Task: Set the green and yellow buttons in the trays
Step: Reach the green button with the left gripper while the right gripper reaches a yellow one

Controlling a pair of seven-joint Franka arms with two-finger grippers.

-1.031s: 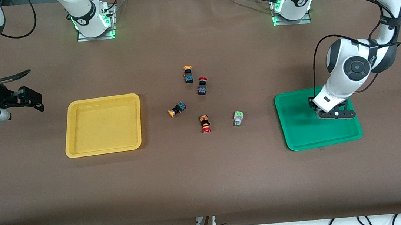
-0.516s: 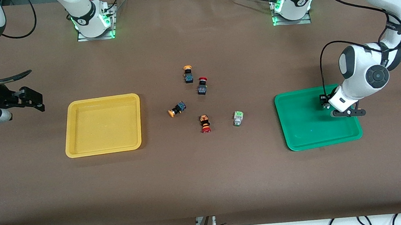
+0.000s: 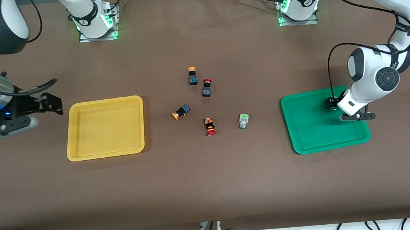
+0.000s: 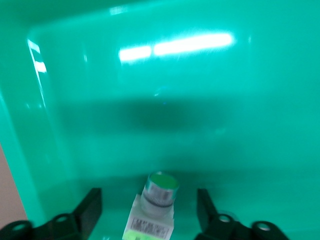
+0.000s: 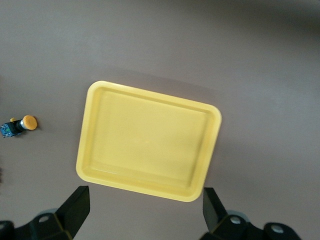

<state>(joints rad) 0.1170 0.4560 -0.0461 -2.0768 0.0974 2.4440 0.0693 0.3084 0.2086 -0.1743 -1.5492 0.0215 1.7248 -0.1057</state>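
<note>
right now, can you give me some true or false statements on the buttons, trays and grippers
1. The yellow tray holds no buttons. True.
2. The left gripper is over the green tray. True.
3. The left gripper's fingers pinch the green button between them. False: they stand open on either side of it, apart from it, and it lies in the green tray.
4. Both yellow buttons are in the yellow tray. False: one and the other lie on the table between the trays.
5. The right gripper holds a red button. False: it is open with nothing in it.
</note>
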